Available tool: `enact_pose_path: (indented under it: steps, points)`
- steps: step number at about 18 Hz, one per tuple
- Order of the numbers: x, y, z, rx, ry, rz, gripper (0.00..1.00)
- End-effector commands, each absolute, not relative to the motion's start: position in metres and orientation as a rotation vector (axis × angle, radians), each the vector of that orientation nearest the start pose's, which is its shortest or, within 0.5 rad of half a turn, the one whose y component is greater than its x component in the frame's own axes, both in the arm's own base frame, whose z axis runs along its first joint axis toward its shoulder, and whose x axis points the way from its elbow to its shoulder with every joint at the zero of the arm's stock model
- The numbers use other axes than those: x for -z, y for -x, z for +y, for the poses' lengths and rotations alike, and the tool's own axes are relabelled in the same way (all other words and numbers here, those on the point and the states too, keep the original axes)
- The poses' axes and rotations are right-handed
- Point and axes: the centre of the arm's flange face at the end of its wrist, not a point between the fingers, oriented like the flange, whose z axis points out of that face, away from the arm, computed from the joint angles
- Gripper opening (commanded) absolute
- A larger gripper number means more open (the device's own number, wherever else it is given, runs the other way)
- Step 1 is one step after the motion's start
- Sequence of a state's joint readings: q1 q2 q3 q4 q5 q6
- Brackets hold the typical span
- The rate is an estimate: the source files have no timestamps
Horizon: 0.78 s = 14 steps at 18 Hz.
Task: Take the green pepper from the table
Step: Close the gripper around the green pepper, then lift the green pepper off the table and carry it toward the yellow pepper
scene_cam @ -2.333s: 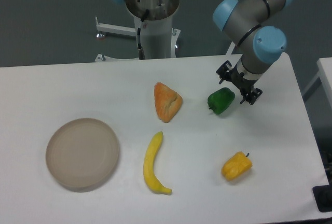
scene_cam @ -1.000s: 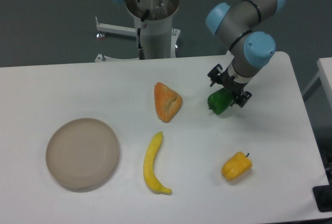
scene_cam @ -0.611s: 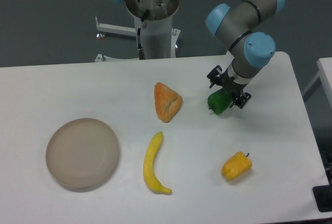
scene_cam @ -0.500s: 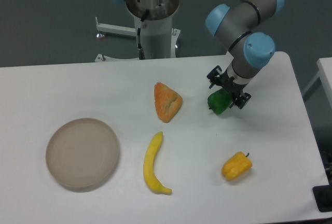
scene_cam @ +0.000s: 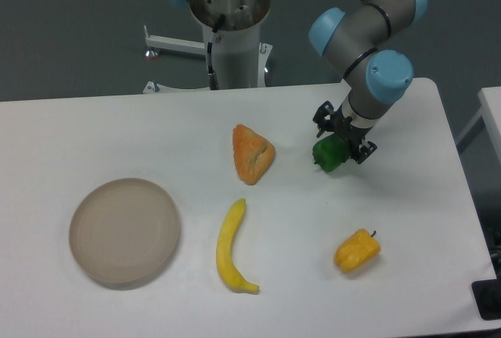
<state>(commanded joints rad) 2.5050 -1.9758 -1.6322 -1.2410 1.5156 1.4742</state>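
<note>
White and matte, the surface (scene_cam: pixel 117 134) fills most of the view, with a dark grey floor and the arm's pale pedestal behind its far edge. On the right half, the green pepper (scene_cam: pixel 327 155) sits on the surface, small, glossy and dark green, with the hand (scene_cam: pixel 343 136) lowered directly over it. The two black fingers stand on either side of the pepper's upper part, one at its far-left side and one at its near-right side, so that the pepper lies between them. Whether the fingers actually press on its skin cannot be told from this angle; they are set close about it, and the pepper's underside looks to be at the level of the surface. The grey arm with blue joint caps rises from the hand toward the upper right corner. Left of the green pepper, near but apart from it, lies an orange wedge-shaped piece of food (scene_cam: pixel 251 152) with a rough pale face. Nearer the camera, a yellow banana (scene_cam: pixel 231 246) lies roughly lengthwise, its tip curled to the right. A yellow-orange pepper (scene_cam: pixel 357 250) rests well apart from the green one, toward the near right. A round beige plate (scene_cam: pixel 124 231) sits on the left side, away from everything else.
</note>
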Motion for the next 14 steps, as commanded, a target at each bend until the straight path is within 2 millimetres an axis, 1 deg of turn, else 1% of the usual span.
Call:
enact_pose_path:
  steps: [3, 6, 10, 14]
  points:
    - [-0.27, 0.406, 0.473, 0.213, 3.013, 0.831, 0.35]
    - [-0.293, 0.418, 0.483, 0.135, 2.995, 0.835, 0.34]
    - [-0.325, 0.435, 0.51, 0.025, 2.959, 0.856, 0.34]
    - [-0.352, 0.458, 0.533, -0.084, 2.934, 0.867, 0.34]
